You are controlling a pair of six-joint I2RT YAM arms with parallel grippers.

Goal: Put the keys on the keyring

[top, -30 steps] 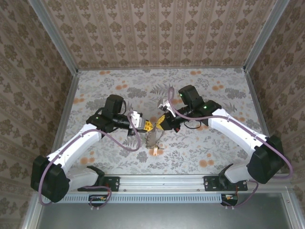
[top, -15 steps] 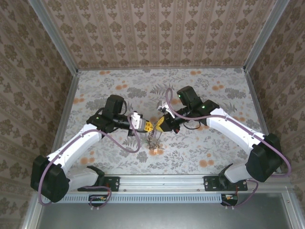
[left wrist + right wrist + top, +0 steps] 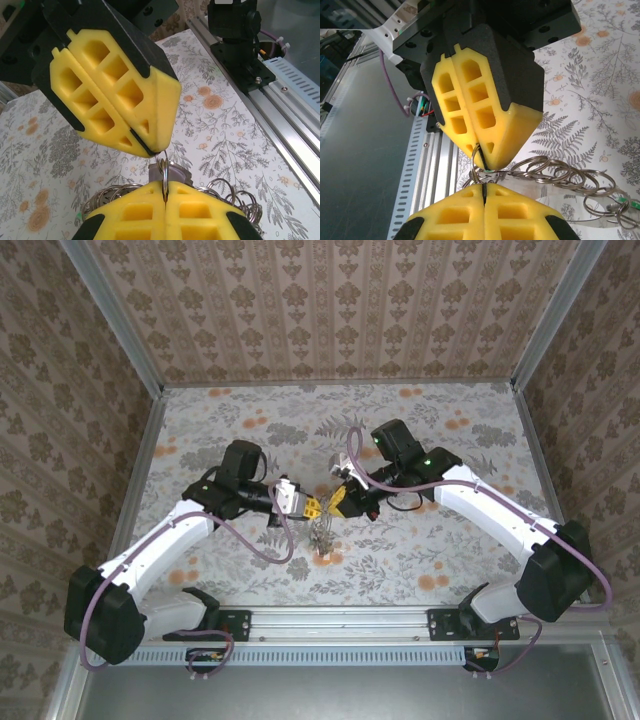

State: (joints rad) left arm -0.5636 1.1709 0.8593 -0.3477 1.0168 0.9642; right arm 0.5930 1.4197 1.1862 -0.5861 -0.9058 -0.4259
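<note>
Grippers meet tip to tip above the middle of the table, the left gripper and the right gripper each with jaws closed tight, pinching the same thin keyring from opposite sides. Below it hangs a bunch of silvery rings, with a green bit at one end and a tan piece lowest in the top view; keys are too small to tell apart from the rings.

The table shows a fern-and-flower print with scattered orange blooms.
</note>
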